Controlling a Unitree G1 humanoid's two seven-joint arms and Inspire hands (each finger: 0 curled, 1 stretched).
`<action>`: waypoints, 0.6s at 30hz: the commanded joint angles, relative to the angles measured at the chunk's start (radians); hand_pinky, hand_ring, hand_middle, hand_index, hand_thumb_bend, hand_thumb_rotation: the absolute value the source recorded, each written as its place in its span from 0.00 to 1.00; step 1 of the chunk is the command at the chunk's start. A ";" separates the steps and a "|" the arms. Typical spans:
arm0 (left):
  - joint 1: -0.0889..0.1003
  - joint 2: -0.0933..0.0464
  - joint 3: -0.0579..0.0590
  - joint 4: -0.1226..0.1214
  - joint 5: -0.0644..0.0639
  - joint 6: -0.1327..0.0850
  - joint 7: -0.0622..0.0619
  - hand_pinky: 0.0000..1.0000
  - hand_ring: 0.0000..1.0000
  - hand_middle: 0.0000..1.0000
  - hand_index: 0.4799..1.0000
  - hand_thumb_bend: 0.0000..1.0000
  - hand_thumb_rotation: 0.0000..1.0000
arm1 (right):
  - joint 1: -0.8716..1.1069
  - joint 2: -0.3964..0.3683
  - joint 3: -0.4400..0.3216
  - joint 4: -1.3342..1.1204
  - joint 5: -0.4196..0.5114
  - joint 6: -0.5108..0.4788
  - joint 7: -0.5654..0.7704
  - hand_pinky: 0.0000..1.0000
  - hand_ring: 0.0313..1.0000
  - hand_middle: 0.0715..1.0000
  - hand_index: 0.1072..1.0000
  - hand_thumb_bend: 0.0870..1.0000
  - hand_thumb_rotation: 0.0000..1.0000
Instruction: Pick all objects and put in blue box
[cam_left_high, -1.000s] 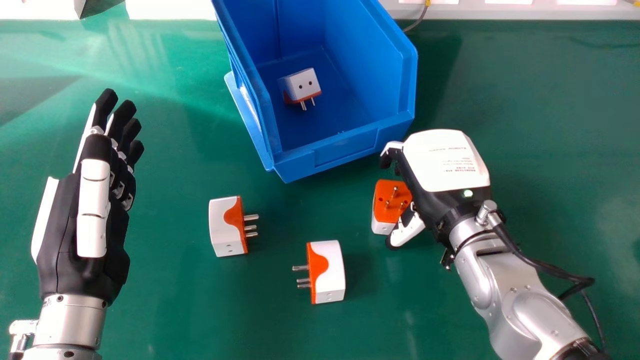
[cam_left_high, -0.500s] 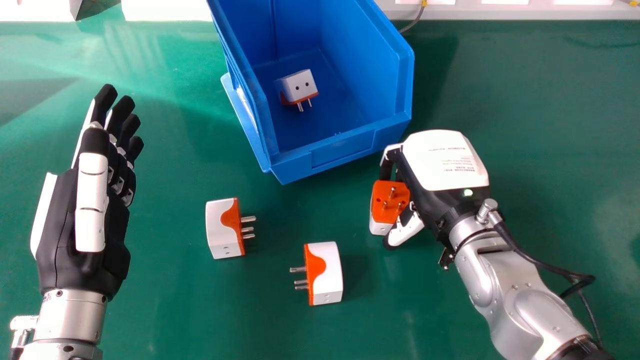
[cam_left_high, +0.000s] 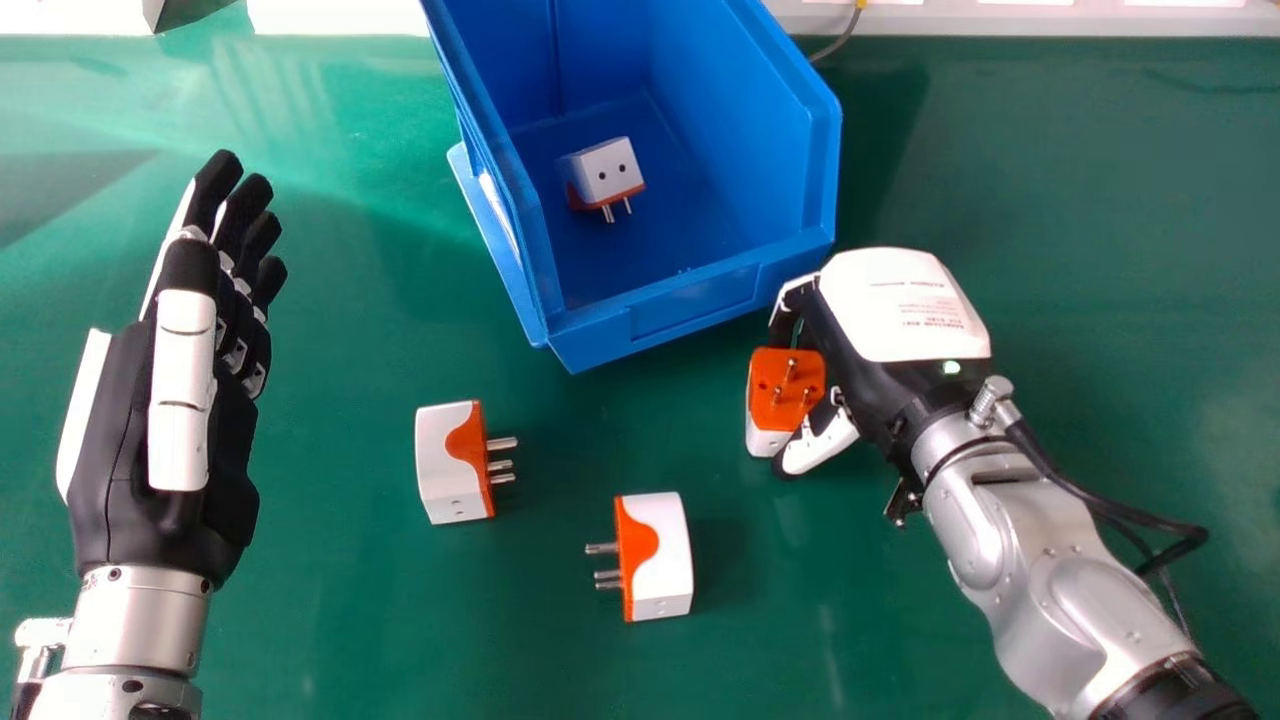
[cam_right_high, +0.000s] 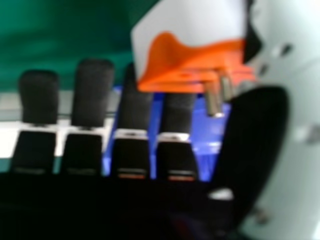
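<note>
Pinching an upright-pinned adapter (cam_left_high: 785, 385) between thumb and fingers with the right hand (cam_left_high: 895, 320); grading the right hand as grasping. Presenting that adapter's orange face upward, its metal pins rising and its white body showing below. Being unable to tell whether its base is touching the counter (cam_left_high: 380, 610).

Checking from the right hand view: lodging the same adapter against the thumb side, partly covering two of the nearer fingers, with the blue box (cam_left_high: 695, 305) appearing behind the fingers.

Locating the blue box just ahead and to the left of the right hand, its low front wall sitting near the fingertips. Finding a boxed adapter (cam_left_high: 607, 172) lying on its floor, farther ahead and left of the right hand, its paired socket holes facing the near side.

Logging two pieces resting on the counter, both to the left of the right hand and nearer the robot than the blue box. Listing first the closer loose adapter (cam_left_high: 660, 555), pointing its pins leftward, away from the right hand. Listing second the farther loose adapter (cam_left_high: 445, 465), pointing its pins rightward, towards the right hand.

Recording the left hand (cam_left_high: 170, 420) well apart to the left, holding its fingers extended and released.
</note>
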 joint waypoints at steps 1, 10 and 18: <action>0.000 0.007 0.003 -0.029 -0.005 -0.003 0.001 1.00 0.98 0.96 0.90 0.71 0.89 | 0.039 -0.020 0.013 0.033 0.000 0.021 0.057 0.31 0.38 0.47 0.45 0.47 0.00; 0.004 0.010 0.002 -0.043 0.001 0.007 0.003 1.00 0.98 0.97 0.90 0.71 0.89 | 0.049 -0.018 0.007 0.009 0.004 0.027 0.070 0.32 0.38 0.48 0.46 0.47 0.00; 0.001 0.010 0.002 -0.039 0.001 0.007 0.003 1.00 0.98 0.97 0.90 0.71 0.89 | 0.063 -0.016 0.003 -0.025 0.003 0.037 0.077 0.32 0.38 0.48 0.46 0.47 0.00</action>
